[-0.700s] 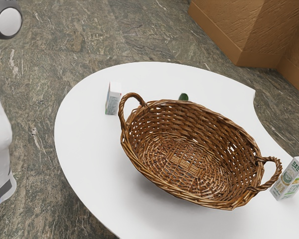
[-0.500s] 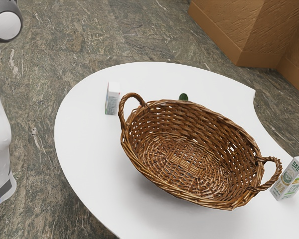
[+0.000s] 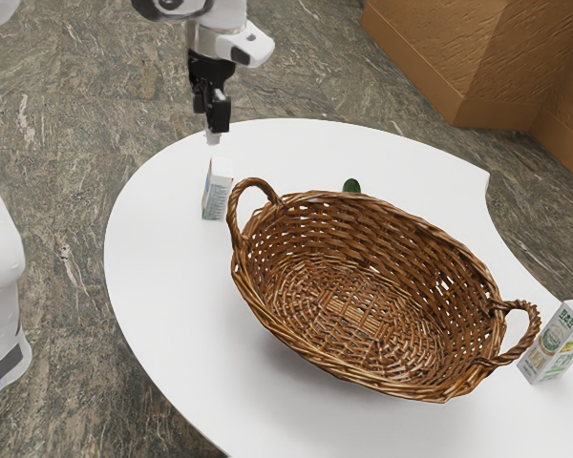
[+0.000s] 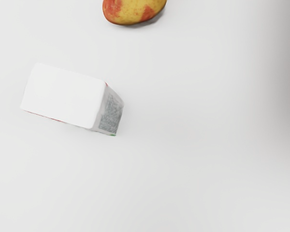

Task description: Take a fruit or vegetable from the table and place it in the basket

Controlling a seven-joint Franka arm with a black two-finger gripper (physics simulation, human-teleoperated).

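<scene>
My gripper (image 3: 214, 134) hangs at the table's far left part in the exterior view, above and just behind a small white carton. In the wrist view a red and yellow fruit (image 4: 134, 9), like a mango, lies on the table beside that carton. A dark green vegetable (image 3: 351, 186) peeks out behind the far rim of the wicker basket (image 3: 363, 286), which hides part of it. The basket's visible inside holds nothing.
The small white carton (image 3: 216, 189) stands upright near the basket's left handle; its white top (image 4: 63, 95) faces my hand camera. Another carton (image 3: 559, 342) stands by the right handle, on the white table (image 3: 172, 277).
My arm has swung into the exterior view from the upper left, bringing the gripper over the table's far left part. Basket, cartons and green vegetable have stayed put.
</scene>
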